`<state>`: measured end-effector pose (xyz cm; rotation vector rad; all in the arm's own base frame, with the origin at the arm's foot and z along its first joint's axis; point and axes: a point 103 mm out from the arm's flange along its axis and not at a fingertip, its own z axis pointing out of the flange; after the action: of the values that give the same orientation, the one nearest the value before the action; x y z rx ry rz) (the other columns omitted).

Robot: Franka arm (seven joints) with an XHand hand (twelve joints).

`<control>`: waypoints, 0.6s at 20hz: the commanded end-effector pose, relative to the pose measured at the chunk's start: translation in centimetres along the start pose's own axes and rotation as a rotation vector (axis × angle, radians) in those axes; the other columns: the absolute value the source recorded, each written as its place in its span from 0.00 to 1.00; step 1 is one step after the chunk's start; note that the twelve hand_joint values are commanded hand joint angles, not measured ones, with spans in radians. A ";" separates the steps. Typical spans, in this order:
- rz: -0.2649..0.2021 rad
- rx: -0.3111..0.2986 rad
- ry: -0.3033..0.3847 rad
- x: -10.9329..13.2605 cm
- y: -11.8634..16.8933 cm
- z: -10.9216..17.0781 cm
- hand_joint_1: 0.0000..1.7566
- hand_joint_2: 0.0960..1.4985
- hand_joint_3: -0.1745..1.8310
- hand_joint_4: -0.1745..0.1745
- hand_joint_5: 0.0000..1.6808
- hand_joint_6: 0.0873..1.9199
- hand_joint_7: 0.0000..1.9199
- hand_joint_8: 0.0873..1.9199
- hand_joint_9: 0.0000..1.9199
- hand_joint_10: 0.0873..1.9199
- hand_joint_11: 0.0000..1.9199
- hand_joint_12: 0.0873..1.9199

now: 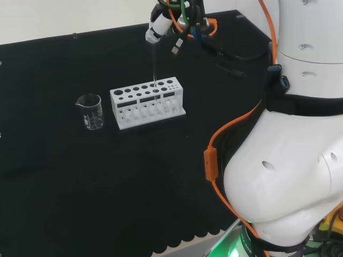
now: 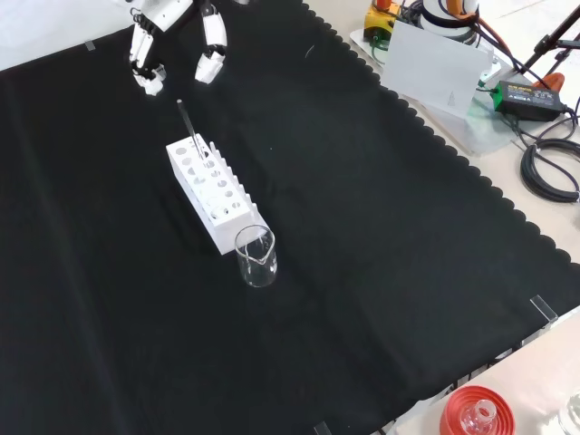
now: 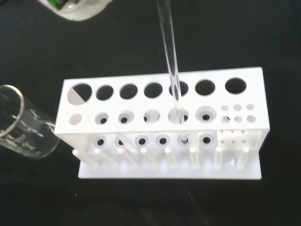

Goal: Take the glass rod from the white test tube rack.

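Your hand (image 2: 172,41) hangs with fingers spread, apparently holding nothing, above the rack (image 1: 147,103) near the cloth's far edge. The glass rod (image 3: 171,61) stands in a rack hole; thin, slippery and brittle, so pinch its top and lift straight up.

White test tube rack (image 1: 147,104) stood upright on the black cloth of the worktop (image 1: 64,187), a long rectangular block with two rows of round holes in its top plate, larger holes in one row and smaller in the other, a cluster of tiny holes at one end, and short pegs along its base ledge. Glass rod (image 1: 154,67), thin, clear and straight, stood nearly upright with its lower end seated in one of the smaller holes, toward the end bearing the tiny holes. In the front view the rod rose from the rack's farther end, leaning slightly.
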<state>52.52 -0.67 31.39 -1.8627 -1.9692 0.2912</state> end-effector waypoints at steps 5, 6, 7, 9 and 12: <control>0.022 0.051 0.012 -0.8 0.2 1.8 0.45 0.38 0.43 0.36 0.17 0.28 0.21 0.44 0.34 0.41 0.31 0.67; 0.017 0.054 0.013 -0.5 0.5 1.9 0.45 0.38 0.43 0.36 0.17 0.28 0.21 0.44 0.34 0.41 0.31 0.67; 0.007 0.056 0.015 -0.4 0.6 2.1 0.45 0.38 0.43 0.36 0.17 0.28 0.21 0.44 0.34 0.41 0.31 0.67; -0.011 0.059 0.014 -0.2 0.8 2.4 0.45 0.38 0.43 0.36 0.17 0.28 0.21 0.44 0.34 0.41 0.31 0.67; -0.029 0.067 0.018 0.1 1.1 2.9 0.45 0.39 0.43 0.36 0.17 0.28 0.21 0.44 0.34 0.41 0.31 0.68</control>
<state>52.22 -0.80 29.10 -1.8284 -1.9326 0.3261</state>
